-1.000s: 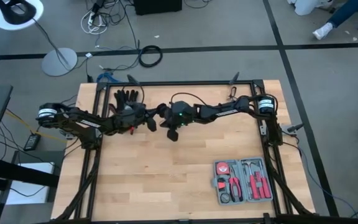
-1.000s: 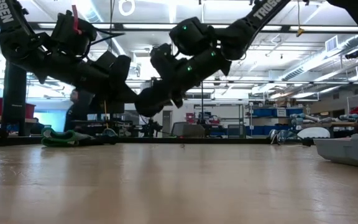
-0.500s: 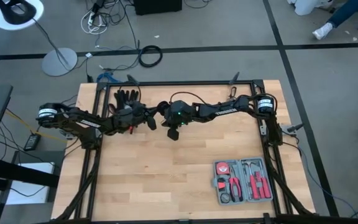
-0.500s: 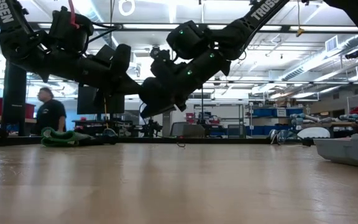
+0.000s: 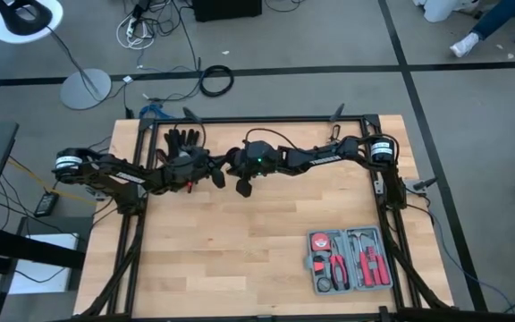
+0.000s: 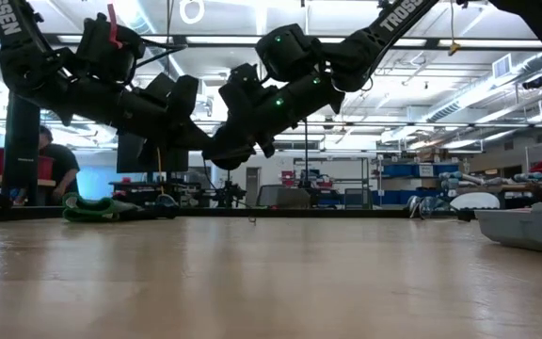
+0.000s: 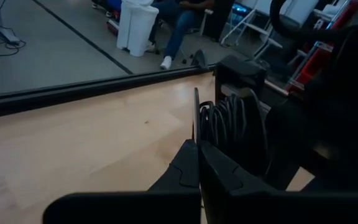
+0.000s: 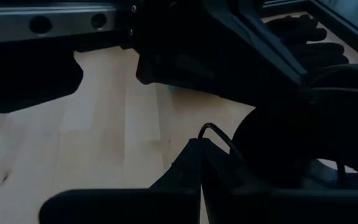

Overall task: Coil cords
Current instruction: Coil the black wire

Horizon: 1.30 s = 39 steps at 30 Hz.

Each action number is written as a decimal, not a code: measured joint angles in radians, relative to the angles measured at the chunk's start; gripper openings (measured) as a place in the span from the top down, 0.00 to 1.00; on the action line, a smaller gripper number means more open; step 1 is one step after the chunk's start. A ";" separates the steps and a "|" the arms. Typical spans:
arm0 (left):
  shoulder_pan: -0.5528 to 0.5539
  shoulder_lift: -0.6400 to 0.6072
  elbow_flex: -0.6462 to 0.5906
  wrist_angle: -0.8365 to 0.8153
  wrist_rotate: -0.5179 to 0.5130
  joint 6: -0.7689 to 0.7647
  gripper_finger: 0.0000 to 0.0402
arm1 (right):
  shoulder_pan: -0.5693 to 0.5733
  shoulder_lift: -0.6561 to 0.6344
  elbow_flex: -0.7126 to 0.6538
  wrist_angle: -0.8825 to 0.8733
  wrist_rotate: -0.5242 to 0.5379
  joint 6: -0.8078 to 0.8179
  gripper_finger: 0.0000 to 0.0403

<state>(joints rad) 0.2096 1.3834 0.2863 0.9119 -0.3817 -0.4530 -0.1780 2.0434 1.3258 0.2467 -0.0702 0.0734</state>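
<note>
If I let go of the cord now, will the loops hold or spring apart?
Probably spring apart: the cord is very thin, its turns bunched loosely beside the shut left gripper. It looks floppy and light, so it would likely sag. The shut right gripper pinches a strand that curves stiffly, hinting at some springiness.

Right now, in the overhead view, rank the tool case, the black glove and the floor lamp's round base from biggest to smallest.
1. Tool case, clearly the largest.
2. Lamp base.
3. Black glove, partly hidden by the left arm.
The lamp base sits on the floor, farther from the camera, so it looks smaller than it is.
</note>
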 joint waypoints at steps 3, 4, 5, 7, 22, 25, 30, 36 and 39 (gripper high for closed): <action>0.000 0.000 0.000 -0.002 0.001 0.001 1.00 | -0.001 0.000 0.000 -0.005 0.000 0.000 1.00; 0.000 0.000 0.000 -0.002 0.001 0.001 1.00 | -0.002 0.000 0.000 -0.006 0.001 0.000 1.00; 0.000 0.000 0.000 -0.002 0.000 0.001 1.00 | -0.005 0.000 0.000 -0.006 0.000 0.001 1.00; 0.000 0.000 0.000 0.003 -0.002 0.001 1.00 | -0.006 0.000 0.000 -0.011 -0.003 0.005 1.00; 0.000 0.000 0.000 0.063 -0.011 0.029 1.00 | -0.006 0.000 0.000 -0.256 -0.004 -0.015 0.94; 0.000 0.000 0.000 0.061 -0.042 0.033 1.00 | -0.006 0.000 0.000 -0.319 -0.004 -0.015 0.91; 0.000 0.000 0.000 0.034 -0.078 0.034 1.00 | -0.006 -0.015 0.000 -0.453 0.000 -0.017 0.88; 0.000 0.000 -0.011 0.034 -0.079 0.031 1.00 | -0.008 -0.087 -0.026 -0.612 0.083 -0.053 0.88; 0.000 0.000 -0.011 0.035 -0.079 0.031 1.00 | -0.008 -0.178 -0.100 -0.611 0.150 -0.057 0.88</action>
<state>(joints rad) 0.2092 1.3838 0.2749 0.9466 -0.4603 -0.4217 -0.1856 1.8654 1.2260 -0.3641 0.0797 0.0163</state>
